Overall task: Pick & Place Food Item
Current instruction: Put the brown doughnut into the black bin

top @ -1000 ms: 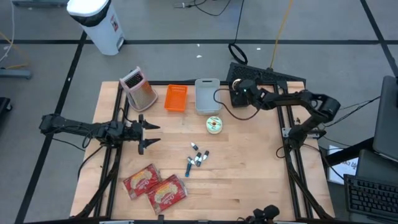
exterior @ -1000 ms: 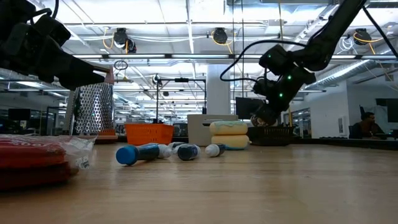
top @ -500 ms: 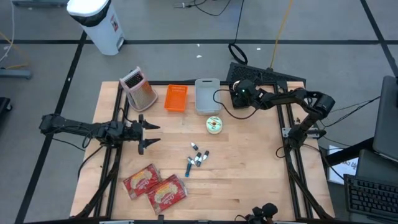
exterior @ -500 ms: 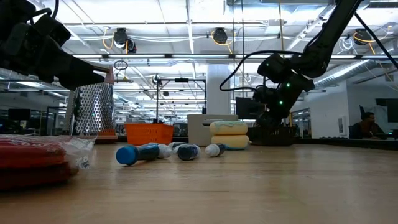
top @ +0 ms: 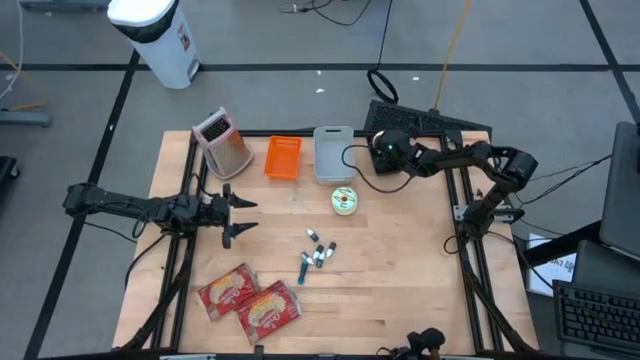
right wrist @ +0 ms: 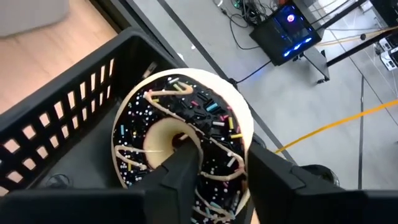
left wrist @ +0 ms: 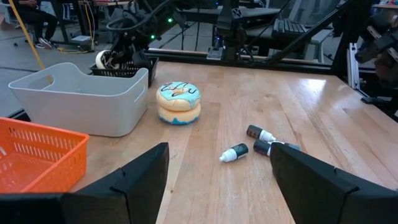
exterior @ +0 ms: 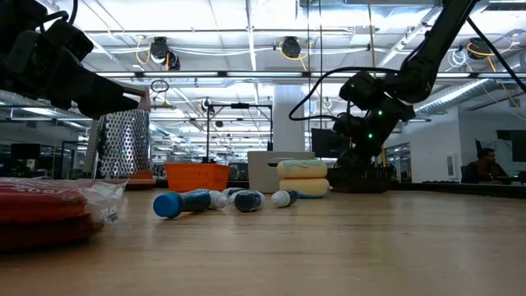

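Because the chocolate donut [right wrist: 183,140] in the black basket [right wrist: 68,118] looks soft and light, my right end effector [right wrist: 214,163] opens around its ring gently.

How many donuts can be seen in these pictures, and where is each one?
2. A blue-iced donut lies on the table beside the grey bin. A chocolate-iced donut sits in the black basket at the right gripper. More may be hidden inside the bins.
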`<control>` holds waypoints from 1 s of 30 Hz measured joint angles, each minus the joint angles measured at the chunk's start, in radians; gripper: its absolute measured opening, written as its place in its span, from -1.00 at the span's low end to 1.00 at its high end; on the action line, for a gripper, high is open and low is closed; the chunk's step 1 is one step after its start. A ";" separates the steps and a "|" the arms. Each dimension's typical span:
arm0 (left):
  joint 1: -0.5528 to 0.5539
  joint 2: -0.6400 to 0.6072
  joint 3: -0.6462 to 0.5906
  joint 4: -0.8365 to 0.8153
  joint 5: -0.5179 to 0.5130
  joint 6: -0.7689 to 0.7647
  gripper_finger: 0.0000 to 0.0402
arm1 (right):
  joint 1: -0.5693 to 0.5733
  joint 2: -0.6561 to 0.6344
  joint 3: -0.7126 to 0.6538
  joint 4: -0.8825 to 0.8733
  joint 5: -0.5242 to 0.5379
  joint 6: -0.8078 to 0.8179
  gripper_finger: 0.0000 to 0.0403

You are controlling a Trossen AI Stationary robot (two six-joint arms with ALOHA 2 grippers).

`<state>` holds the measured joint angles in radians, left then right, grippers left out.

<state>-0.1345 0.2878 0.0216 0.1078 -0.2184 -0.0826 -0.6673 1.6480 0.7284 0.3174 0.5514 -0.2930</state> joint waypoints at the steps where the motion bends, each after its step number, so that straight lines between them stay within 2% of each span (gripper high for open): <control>1: 0.000 0.000 0.000 0.000 0.000 0.000 0.41 | 0.003 -0.002 0.000 0.001 0.007 -0.004 -0.34; 8: 0.000 0.000 0.000 0.000 0.000 0.000 0.41 | 0.047 -0.024 0.000 0.016 0.132 -0.068 -0.14; 14: 0.000 0.000 0.000 0.000 0.000 0.000 0.41 | 0.054 -0.056 0.000 0.007 0.115 -0.055 -0.11; 21: 0.000 0.000 0.000 0.000 0.000 0.000 0.41 | 0.040 -0.056 0.000 -0.043 0.022 0.012 -0.12; 30: 0.000 0.000 0.000 0.000 0.000 0.000 0.41 | 0.040 -0.056 0.000 -0.062 0.029 0.003 -0.13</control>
<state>-0.1343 0.2876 0.0216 0.1081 -0.2184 -0.0826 -0.6273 1.5925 0.7284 0.2551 0.5801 -0.2901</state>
